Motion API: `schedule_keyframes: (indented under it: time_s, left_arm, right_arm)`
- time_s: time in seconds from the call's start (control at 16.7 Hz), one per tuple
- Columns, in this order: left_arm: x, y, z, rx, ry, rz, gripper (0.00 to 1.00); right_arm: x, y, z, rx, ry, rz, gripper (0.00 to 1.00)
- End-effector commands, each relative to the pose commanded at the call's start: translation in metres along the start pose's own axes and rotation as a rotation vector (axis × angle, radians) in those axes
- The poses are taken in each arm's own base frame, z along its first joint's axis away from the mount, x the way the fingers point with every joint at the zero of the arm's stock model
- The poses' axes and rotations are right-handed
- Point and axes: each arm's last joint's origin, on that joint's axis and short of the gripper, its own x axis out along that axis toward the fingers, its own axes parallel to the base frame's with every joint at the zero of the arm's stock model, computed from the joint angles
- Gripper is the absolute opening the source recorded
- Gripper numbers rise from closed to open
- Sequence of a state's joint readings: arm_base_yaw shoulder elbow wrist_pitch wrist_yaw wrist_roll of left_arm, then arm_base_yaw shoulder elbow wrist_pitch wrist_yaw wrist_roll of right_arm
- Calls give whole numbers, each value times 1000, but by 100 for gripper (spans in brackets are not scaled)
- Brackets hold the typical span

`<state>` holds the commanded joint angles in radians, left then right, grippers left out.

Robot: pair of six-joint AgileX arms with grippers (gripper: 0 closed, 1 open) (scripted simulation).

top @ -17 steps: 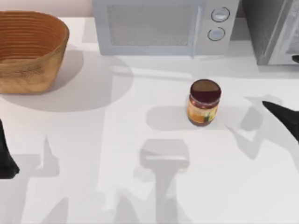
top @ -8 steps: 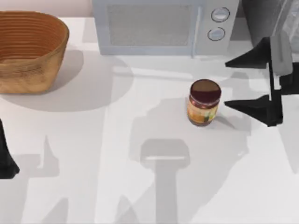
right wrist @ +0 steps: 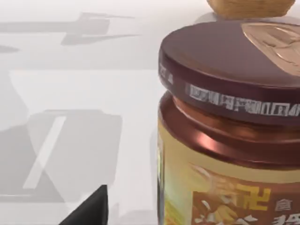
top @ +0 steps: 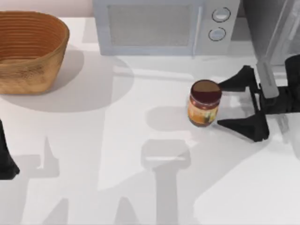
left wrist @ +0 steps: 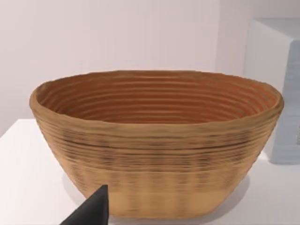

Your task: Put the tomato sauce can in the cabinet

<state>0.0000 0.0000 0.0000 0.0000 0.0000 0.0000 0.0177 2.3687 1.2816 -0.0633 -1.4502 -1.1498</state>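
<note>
The tomato sauce can (top: 205, 103) stands upright on the white tabletop (top: 117, 154), in front of the microwave (top: 164, 26) and toward the right side, with the cabinet (top: 274, 28) at the far right corner. The right gripper (top: 224, 104) sits just beside the can on its right, fingers (top: 239, 125) spread wide, their tips level with its side but not yet around it.

The risks, as I judge them: one fingertip clips the can on the way in and tips or pushes it, or the fingers close too high on the lid, so that it slips.

In the right wrist view, white characters on the lid rim and yellow ones on the label are unreadable.

The left gripper (top: 7, 161) is parked at the left edge near the wicker basket (top: 30, 49); I cannot tell its finger state.
</note>
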Motion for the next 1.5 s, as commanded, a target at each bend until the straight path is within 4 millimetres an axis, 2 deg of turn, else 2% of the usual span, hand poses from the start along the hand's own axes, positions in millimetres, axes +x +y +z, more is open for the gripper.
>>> schedule_keyframes:
  time_s: [0.78,1.08,1.5]
  left_arm:
    - [0,0,0,0,0,0,100]
    - [0,0,0,0,0,0,100]
    - [0,0,0,0,0,0,100]
  right_arm:
    - [9,-7,-10,1,-7,3,100]
    - [29,-7,-15,1,-6,3,100]
    - [60,-1,-4,1,-7,4,100]
